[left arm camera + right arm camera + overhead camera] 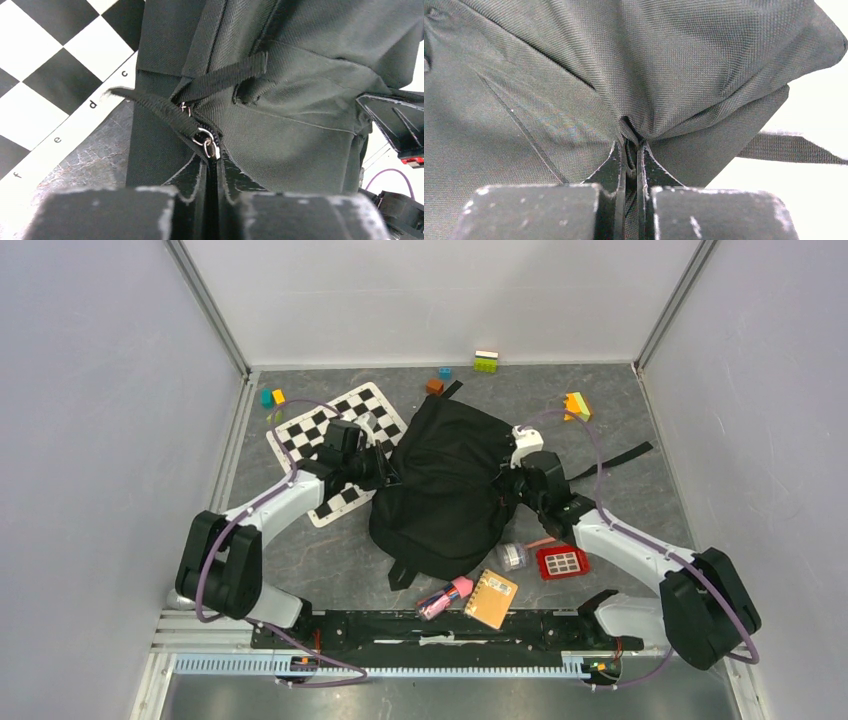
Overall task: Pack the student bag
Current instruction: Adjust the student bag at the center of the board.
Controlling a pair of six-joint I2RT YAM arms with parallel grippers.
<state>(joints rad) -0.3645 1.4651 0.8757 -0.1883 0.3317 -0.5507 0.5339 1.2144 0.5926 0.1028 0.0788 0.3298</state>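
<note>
Heads up on the geometry before you move anything. The big black soft fabric backpack (445, 490) sits mid-table, right between your two arms. Its long axis runs roughly far-to-near, so you're gripping it across its short width.

Your left gripper (385, 472) is on the bag's left edge, beside the black-and-white checkered board (300, 435). Its jaws are nearly together and pinch the fabric at the seam. The black webbing zipper pull (160, 107) and its little metal ring (206, 140) sit right at the fingertips. I can't tell whether the ring itself is caught or only the cloth next to it.

Your right gripper (512, 480) is directly opposite on the right edge, clamped down on a bunched fold of fabric (that pinch shows clearly in the wrist view).

So both grips face each other across the bag, with the zipper on the left arm's side. My guess is the right side anchors while the left works the zip.

The orange spiral notebook (490, 598) and the other loose bits lie just off the bag's near end, closer to your right arm.
</note>
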